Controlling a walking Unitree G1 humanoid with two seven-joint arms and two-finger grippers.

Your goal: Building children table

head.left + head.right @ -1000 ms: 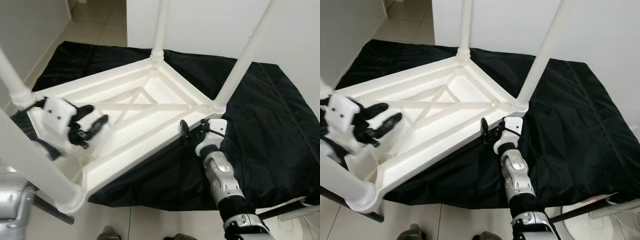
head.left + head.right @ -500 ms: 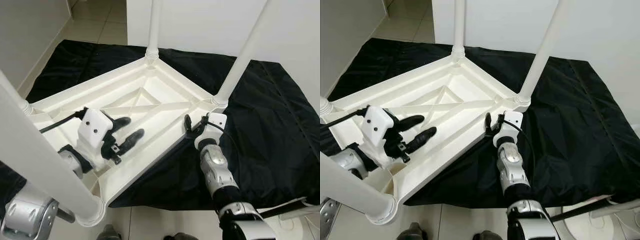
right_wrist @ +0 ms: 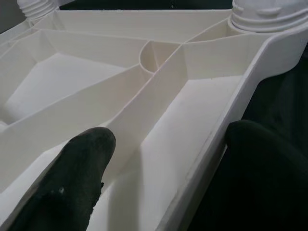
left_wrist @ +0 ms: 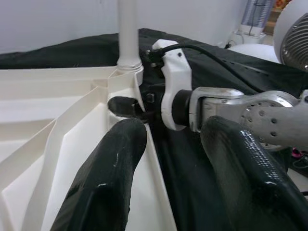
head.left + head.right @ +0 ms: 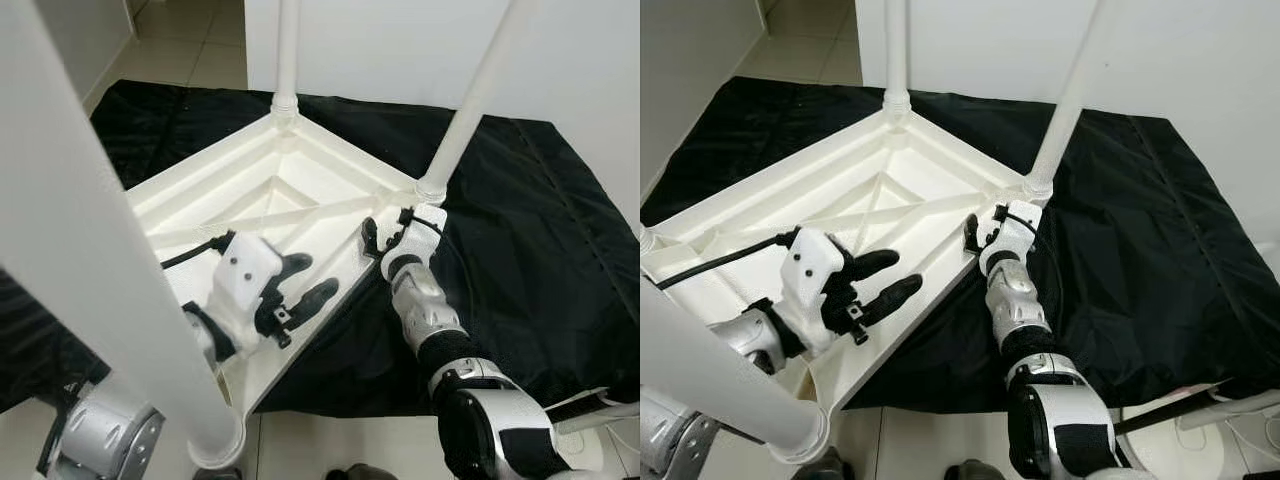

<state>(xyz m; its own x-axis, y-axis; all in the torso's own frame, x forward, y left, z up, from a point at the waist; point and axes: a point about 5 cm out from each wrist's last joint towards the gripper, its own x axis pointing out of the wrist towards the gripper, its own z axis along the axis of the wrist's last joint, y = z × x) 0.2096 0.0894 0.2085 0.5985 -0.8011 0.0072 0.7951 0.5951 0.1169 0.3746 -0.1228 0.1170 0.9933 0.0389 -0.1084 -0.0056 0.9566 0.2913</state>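
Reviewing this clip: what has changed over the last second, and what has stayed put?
The left gripper has swung across the upturned white table, from its left-hand corner toward the near edge by the right gripper, fingers open, holding nothing. The view has also shifted. The right gripper stays straddling the table's rim below the leg socket, one finger inside and one outside. The table still lies upside down on the black cloth, legs fitted.

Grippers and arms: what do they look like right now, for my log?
Both arms are silver and segmented, with black joint sections. Each ends in a white boxy wrist housing carrying two long, glossy black fingers: left gripper, right gripper. A black cable runs to the left housing; another loops at the right one.
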